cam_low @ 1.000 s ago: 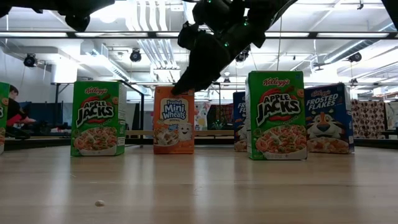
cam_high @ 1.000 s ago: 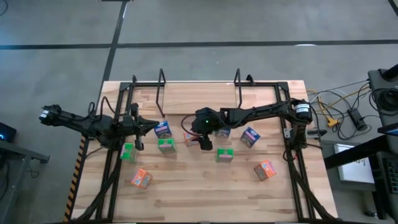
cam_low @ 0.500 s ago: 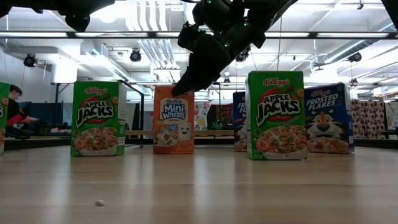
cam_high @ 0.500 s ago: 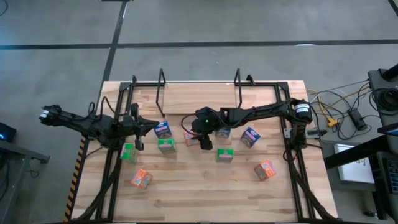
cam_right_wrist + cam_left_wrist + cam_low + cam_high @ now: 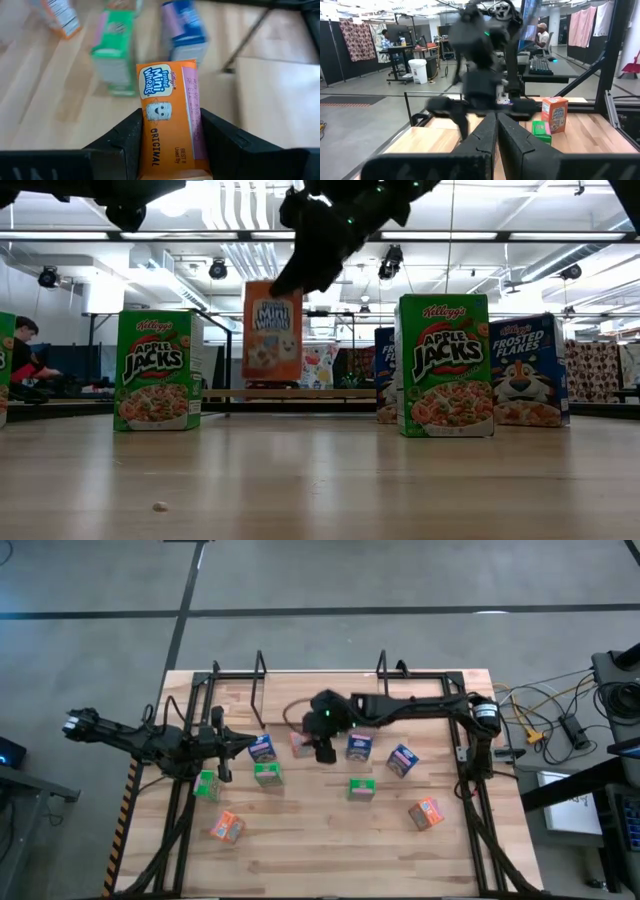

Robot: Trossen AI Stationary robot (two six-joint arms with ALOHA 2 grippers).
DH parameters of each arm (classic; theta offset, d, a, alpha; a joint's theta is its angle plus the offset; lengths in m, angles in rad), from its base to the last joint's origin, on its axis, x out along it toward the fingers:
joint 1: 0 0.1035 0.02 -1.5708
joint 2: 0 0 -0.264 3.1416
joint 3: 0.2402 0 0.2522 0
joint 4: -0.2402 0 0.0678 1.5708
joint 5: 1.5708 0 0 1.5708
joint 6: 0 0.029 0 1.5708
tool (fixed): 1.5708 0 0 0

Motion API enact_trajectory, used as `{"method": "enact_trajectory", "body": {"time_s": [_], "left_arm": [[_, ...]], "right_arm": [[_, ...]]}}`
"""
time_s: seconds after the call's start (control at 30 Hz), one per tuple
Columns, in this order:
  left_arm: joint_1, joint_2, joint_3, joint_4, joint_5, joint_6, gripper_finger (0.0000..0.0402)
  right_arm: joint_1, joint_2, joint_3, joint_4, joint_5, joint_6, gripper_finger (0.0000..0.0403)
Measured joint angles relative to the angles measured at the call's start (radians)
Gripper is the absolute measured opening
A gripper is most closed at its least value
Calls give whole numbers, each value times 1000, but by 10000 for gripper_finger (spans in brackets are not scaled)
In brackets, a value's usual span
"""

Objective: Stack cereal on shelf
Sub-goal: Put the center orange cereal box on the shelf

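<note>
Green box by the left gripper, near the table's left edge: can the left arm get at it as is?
Probably yes. The left gripper is shut and holds nothing, and the green box sits just in front of it with nothing on top. The right gripper holds an orange box well clear at mid-table.

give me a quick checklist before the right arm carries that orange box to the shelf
1. Grip: right gripper has its jaws shut on the orange Mini-Wheats box - ok.
2. Box lifted off the table in the low view - ok.
3. Shelf at the table's far edge, nothing seen between its hoops - ok.
4. Blue box sits close beside the right gripper - cannot tell if it clears.
5. Left gripper waits at the left side, jaws shut, away from the path - ok.
</note>
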Motion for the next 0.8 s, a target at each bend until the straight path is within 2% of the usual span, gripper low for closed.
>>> {"method": "enact_trajectory", "body": {"time_s": [0.2,0.47,0.6,0.8], "left_arm": [[0,0,0,4,0,0,0],[0,1,0,8,0,-3,0],[0,3,0,8,0,-3,0],[0,3,0,9,0,-4,0]], "right_arm": [[-131,10,88,-8,1,-60,161],[-303,87,127,-1,-33,-99,161],[-342,123,128,-1,-83,-99,164],[-356,141,130,6,-89,-97,187]]}}
